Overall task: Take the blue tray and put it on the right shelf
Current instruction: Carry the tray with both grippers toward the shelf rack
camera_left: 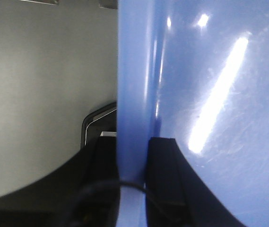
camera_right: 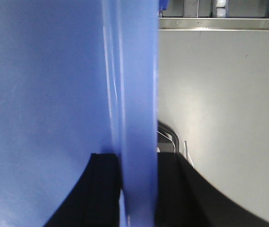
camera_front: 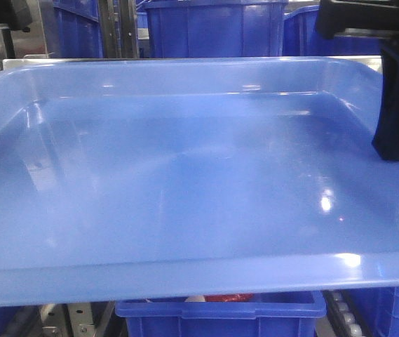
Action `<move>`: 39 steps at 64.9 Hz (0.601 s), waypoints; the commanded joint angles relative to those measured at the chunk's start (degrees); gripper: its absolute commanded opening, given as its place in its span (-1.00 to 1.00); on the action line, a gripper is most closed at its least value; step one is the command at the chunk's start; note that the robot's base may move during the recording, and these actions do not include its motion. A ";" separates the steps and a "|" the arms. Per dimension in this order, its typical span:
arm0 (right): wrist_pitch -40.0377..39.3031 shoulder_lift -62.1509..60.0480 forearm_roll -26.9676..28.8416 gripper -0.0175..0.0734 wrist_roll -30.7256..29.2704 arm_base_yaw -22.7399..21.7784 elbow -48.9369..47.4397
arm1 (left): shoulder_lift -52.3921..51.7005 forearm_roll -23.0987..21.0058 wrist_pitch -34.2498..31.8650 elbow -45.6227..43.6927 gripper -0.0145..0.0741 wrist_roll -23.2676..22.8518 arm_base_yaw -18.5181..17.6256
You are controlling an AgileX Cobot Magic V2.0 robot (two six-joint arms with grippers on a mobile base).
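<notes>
One blue tray (camera_front: 185, 189). Left hand (camera_left: 132, 151) and right hand (camera_right: 139, 161) each clenched on its rim. Three darker-blue bins (camera_front: 213, 28) behind.

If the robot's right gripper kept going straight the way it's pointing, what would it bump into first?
The right gripper is shut on the blue tray, whose rim sits in its grip. Past that, it would probably first meet the grey floor below; depth is unclear.

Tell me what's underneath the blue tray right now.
Under the blue tray, a darker blue bin shows, with something red inside. The tray covers the rest.
</notes>
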 commanded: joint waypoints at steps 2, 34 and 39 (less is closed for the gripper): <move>-0.83 -1.58 -0.60 -0.29 0.33 0.02 -1.62 | -1.45 0.43 -0.29 -1.42 -0.72 -1.13 -0.45; -0.83 -1.58 -0.60 -0.29 0.33 0.02 -1.62 | -1.45 0.43 -0.29 -1.42 -0.72 -1.13 -0.45; -0.83 -1.58 -0.60 -0.29 0.33 0.02 -1.62 | -1.45 0.43 -0.29 -1.42 -0.72 -1.13 -0.45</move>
